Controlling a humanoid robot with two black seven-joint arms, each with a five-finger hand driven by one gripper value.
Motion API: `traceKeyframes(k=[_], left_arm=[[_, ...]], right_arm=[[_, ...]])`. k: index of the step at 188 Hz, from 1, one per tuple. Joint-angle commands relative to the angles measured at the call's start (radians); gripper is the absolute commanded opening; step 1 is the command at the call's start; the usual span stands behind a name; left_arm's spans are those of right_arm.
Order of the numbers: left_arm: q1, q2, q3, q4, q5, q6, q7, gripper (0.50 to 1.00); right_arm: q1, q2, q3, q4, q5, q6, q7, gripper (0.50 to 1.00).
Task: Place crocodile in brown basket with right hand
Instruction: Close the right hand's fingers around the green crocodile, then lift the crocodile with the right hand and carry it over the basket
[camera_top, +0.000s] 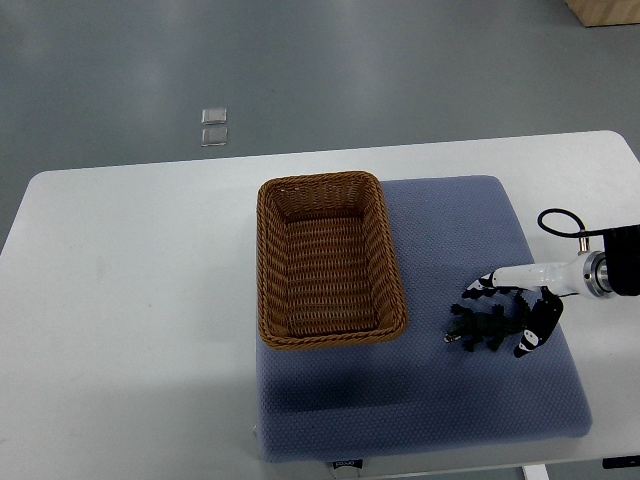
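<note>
The dark toy crocodile lies flat on the blue-grey mat, out to the right of the brown basket and well clear of its rim. The right hand comes in from the right edge on a white forearm and sits right over the toy's right end. Its black-and-white fingers are spread around that end, one reaching along the far side, another curving down past the near side. They look to be touching the crocodile, or very nearly, but I cannot tell whether they have actually clamped on it; the toy rests on the mat, not lifted.

The basket stands upright on the left part of the mat, its long side running away from the robot, with nothing visible inside. The mat lies on the white surface. A black cable loop sticks up beside the wrist. Beyond the surface, two small clear squares lie on the grey floor.
</note>
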Motion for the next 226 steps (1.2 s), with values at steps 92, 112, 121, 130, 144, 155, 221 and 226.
traceKeyframes(k=[92,112,121,130,144,155,221,226], left_arm=[[0.002,0.000,-0.002,0.001,0.000,0.000,0.000,1.000],[0.002,0.000,-0.002,0.001,0.000,0.000,0.000,1.000],[0.002,0.000,0.000,0.001,0.000,0.000,0.000,1.000],[0.002,0.000,0.000,0.001,0.000,0.000,0.000,1.000],[0.002,0.000,0.000,0.001,0.000,0.000,0.000,1.000],[0.002,0.000,0.000,0.001,0.000,0.000,0.000,1.000],[0.002,0.000,0.000,-0.003,0.000,0.000,0.000,1.000],[0.002,0.000,0.002,-0.003,0.000,0.000,0.000,1.000]], right_arm=[[-0.005,0.014,0.000,-0.010,-0.030,0.000,0.019,0.549],[-0.005,0.012,0.000,-0.010,-0.030,0.000,0.019,0.521],[-0.005,0.010,0.000,-0.010,-0.030,0.000,0.022,0.500],[-0.002,0.007,0.000,-0.010,-0.029,0.000,0.023,0.500],[0.001,0.004,0.002,-0.009,-0.026,0.000,0.023,0.500],[0.006,0.001,0.002,-0.007,-0.023,0.000,0.023,0.500],[0.052,-0.045,0.015,0.003,-0.015,0.000,0.026,0.500],[0.060,-0.049,0.015,0.003,-0.013,0.000,0.026,0.500]])
